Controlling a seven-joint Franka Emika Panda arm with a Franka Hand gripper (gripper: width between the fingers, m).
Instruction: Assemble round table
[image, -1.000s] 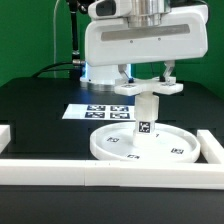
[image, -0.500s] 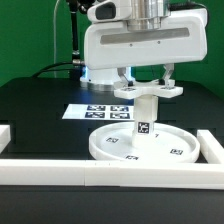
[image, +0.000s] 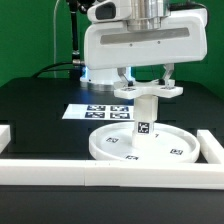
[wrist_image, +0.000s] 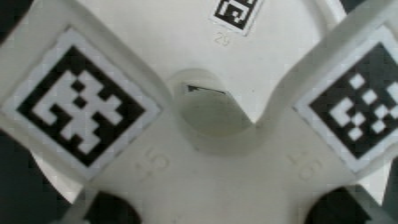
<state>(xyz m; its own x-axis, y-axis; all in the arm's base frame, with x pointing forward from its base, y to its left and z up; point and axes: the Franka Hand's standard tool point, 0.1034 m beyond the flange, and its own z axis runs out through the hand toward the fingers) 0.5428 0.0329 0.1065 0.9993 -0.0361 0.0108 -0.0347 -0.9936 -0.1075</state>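
Gripper (image: 148, 82) clamped on the cross-shaped base (image: 148, 89), no movement over the last second; probably seating it. Behind the near white rail, the disc (image: 108, 146): smooth white plastic, raised rim, tagged. Short flat-sided leg (image: 147, 112) upright at disc centre, base capping it. Marker board (image: 88, 112) flat behind disc.

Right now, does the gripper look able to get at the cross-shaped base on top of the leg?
Probably yes: the gripper hangs directly over the base, its fingers flanking it with nothing between. Whether they already grip it is unclear.
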